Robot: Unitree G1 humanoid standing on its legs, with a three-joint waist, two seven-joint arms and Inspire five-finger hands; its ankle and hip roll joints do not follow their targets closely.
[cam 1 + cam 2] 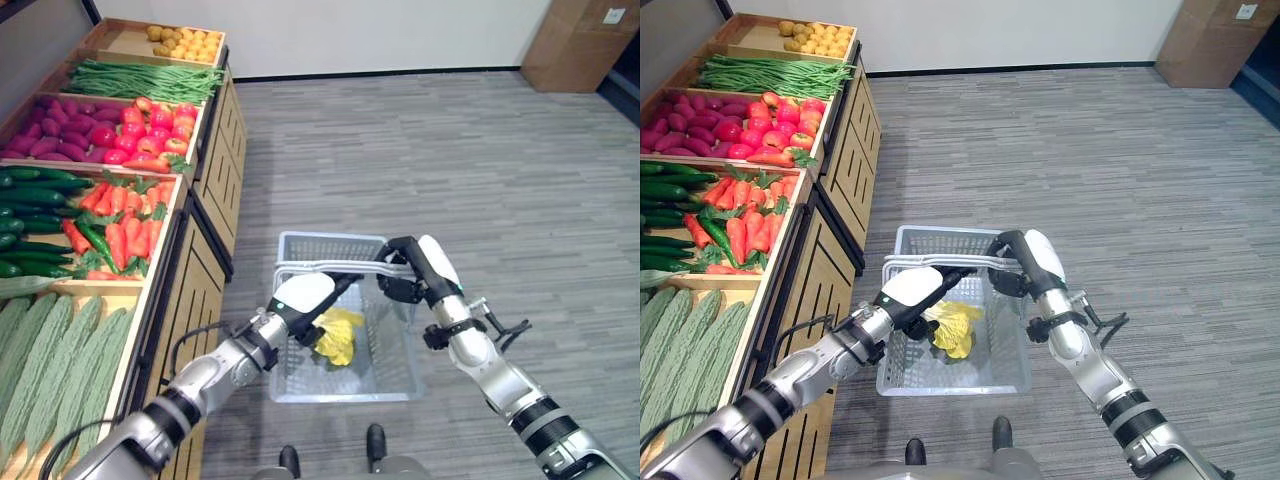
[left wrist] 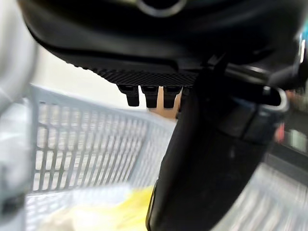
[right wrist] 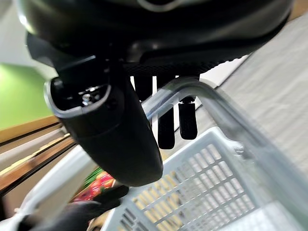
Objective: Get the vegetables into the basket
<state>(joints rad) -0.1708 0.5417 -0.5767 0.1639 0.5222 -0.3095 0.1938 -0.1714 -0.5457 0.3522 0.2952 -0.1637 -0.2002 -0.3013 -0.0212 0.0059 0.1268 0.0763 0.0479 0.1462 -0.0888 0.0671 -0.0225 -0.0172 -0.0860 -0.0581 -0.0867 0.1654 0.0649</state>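
A pale grey plastic basket (image 1: 330, 241) hangs over the floor beside the shelf. My right hand (image 1: 412, 270) is shut on its handle (image 3: 211, 98), fingers curled over the bar. A yellow vegetable (image 1: 338, 335) lies on the basket's bottom and also shows past my left thumb (image 2: 207, 159) as a yellow patch (image 2: 120, 211). My left hand (image 1: 303, 296), with its white cover, reaches over the basket's near left rim above the yellow vegetable. Its fingers are stretched out and hold nothing.
A wooden produce shelf runs along my left, with crates of potatoes (image 1: 185, 42), green beans (image 1: 140, 80), red tomatoes (image 1: 155, 128), carrots (image 1: 125, 220), cucumbers (image 1: 30, 200) and bitter gourds (image 1: 50, 360). A cardboard box (image 1: 580, 40) stands at the far right on the grey floor.
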